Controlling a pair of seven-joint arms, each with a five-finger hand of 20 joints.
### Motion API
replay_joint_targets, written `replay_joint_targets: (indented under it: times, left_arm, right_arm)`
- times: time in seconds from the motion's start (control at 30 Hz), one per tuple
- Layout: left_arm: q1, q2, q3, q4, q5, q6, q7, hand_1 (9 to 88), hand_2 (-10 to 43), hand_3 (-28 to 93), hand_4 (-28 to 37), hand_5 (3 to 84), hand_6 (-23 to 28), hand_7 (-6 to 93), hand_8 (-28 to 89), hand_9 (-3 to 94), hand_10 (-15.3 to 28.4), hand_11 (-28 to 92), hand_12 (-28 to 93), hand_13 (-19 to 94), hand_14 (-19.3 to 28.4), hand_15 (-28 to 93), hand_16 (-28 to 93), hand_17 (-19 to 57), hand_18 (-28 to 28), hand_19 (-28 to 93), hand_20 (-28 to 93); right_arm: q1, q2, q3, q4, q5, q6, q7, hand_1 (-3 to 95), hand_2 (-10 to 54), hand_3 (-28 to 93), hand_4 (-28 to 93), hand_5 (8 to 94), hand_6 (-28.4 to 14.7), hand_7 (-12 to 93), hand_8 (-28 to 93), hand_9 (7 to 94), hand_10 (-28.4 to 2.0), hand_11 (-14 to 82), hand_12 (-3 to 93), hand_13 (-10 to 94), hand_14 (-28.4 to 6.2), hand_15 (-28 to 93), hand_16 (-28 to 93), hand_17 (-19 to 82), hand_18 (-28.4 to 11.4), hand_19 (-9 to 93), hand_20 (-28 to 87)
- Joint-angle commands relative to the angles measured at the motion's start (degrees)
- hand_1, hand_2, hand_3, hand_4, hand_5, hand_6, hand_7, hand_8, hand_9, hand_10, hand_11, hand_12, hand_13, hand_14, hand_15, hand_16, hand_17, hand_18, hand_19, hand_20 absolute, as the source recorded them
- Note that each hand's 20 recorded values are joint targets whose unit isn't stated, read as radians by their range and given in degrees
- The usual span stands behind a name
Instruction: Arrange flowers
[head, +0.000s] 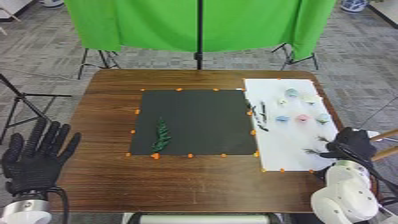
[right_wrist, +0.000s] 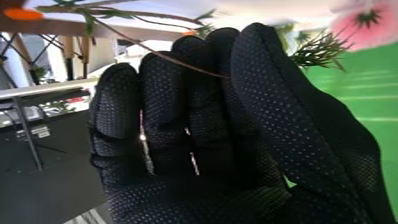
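Note:
The left hand (head: 37, 156) rests open beside the table's left edge, fingers straight. At the white sheet's right edge is the right hand (head: 354, 144), close to small green sprigs (head: 313, 151). In the right wrist view, the right hand (right_wrist: 209, 130) has its thumb against its fingers, with a thin brown stem (right_wrist: 169, 57) pinched between them; a green tuft (right_wrist: 320, 51) shows past the thumb. One green leafy stem (head: 162, 136) lies on the black mat (head: 200, 117). Pink (head: 302, 118), blue (head: 282, 119) and pale flowers (head: 311, 100) lie on the white sheet (head: 289, 160).
Dark thin stems (head: 259, 114) lie along the sheet's left side. Orange markers (head: 155, 156) border the mat and sheet on the wooden table (head: 191, 187). A green cloth (head: 147, 25) hangs behind the table, with stands around it.

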Motion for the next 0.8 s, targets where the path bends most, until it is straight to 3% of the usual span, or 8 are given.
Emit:
replay_joint_targets:
  times: [0.03, 0.27, 0.43, 0.6, 0.8]
  left_arm:
    - [1.2, -0.36, 0.21, -0.15, -0.32, 0.87, -0.09, 28.0, 13.6, 72, -28.3, 40.3, 5.6, 16.0, -10, 37.9, 15.0, 21, 12, 31, 14.8, 34, -4, -4.9, 15.3, 35, 17]
    - [1.6, -0.03, 0.29, -0.34, -0.36, 1.02, 0.00, 27.9, 13.7, 72, -28.3, 40.4, 5.6, 16.2, -10, 38.0, 15.0, 21, 12, 31, 14.8, 34, -4, -4.9, 15.3, 35, 17]
    - [0.9, 0.20, 0.70, -0.08, -0.27, 1.22, -0.63, 27.9, 13.7, 72, -28.3, 40.4, 5.7, 16.3, -10, 38.0, 15.0, 21, 12, 31, 14.8, 34, -4, -4.9, 15.3, 35, 17]
    - [0.8, 0.88, 1.08, -0.43, -0.14, 1.55, -1.00, 27.9, 13.8, 72, -28.3, 40.4, 5.6, 16.5, -10, 38.0, 15.0, 21, 12, 31, 14.9, 34, -4, -5.0, 15.3, 35, 17]
    - [-1.0, 1.99, 2.53, 0.21, 0.43, 1.53, -2.14, 28.4, 14.6, 73, -28.2, 40.5, 5.6, 16.4, -10, 38.1, 15.0, 21, 12, 31, 14.9, 35, -4, -4.9, 15.3, 35, 17]
  right_arm:
    - [2.9, 1.3, -0.8, -6.5, 1.3, -0.9, -0.6, 61.0, -9.5, 68, -27, 72.2, -2.4, 42, 19, 73.4, -14.4, 28.6, 54.4, 54, -18.0, 65, 41, 32, -26.7, 86, 37]
    - [10.5, 1.3, -7.8, -10.2, 5.1, -2.0, -4.7, 60.8, -9.5, 67, -25, 71.2, -2.8, 43, 18, 73.6, -13.1, 36.9, 57.1, 58, -17.5, 69, 47, 36, -26.6, 91, 39]
    - [16.7, -1.5, -14.2, -11.7, 10.1, -2.3, -6.6, 61.0, -9.5, 65, -23, 70.0, -2.6, 44, 18, 75.3, -12.8, 36.2, 56.5, 67, -15.3, 72, 47, 44, -25.0, 93, 52]
    - [23.3, -7.2, -22.4, -9.8, 12.1, -3.2, -7.5, 61.0, -9.5, 65, -22, 69.6, -2.6, 44, 18, 76.2, -12.8, 35.1, 55.8, 68, -14.8, 72, 46, 46, -24.6, 93, 54]
    - [29.2, -15.3, -30.8, -2.4, 13.7, -2.3, -6.7, 62.8, -9.5, 63, -23, 69.8, -3.2, 43, 18, 77.2, -12.3, 34.6, 56.2, 69, -14.9, 73, 45, 47, -24.6, 93, 54]
